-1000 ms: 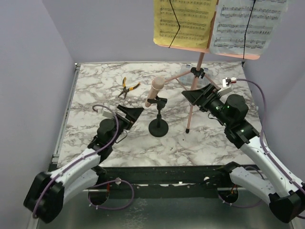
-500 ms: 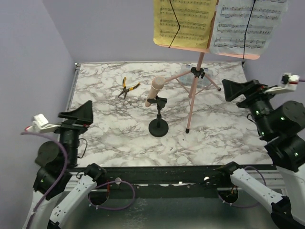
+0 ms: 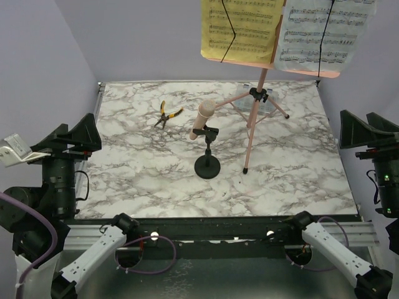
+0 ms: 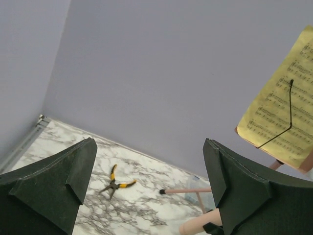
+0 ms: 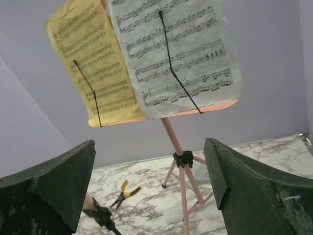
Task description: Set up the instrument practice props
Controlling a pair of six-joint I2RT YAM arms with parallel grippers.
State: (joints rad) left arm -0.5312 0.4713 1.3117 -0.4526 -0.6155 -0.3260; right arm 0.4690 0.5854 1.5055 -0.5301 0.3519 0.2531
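Left gripper (image 3: 72, 134) and right gripper (image 3: 366, 128), fingers spread wide and empty, sit at the frame's side edges of the table (image 3: 299, 177), with mic stand (image 3: 207, 167) and music stand (image 3: 254, 124) at centre and pliers (image 3: 167, 115) upper left.

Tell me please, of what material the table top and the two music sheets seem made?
Table top: marble look, white with grey veins, matte; possibly a printed laminate. Yellow sheet and white sheet: thin paper with printed staves; the white one looks creased in the right wrist view.

Music sheets (image 3: 240, 31), tops off-frame
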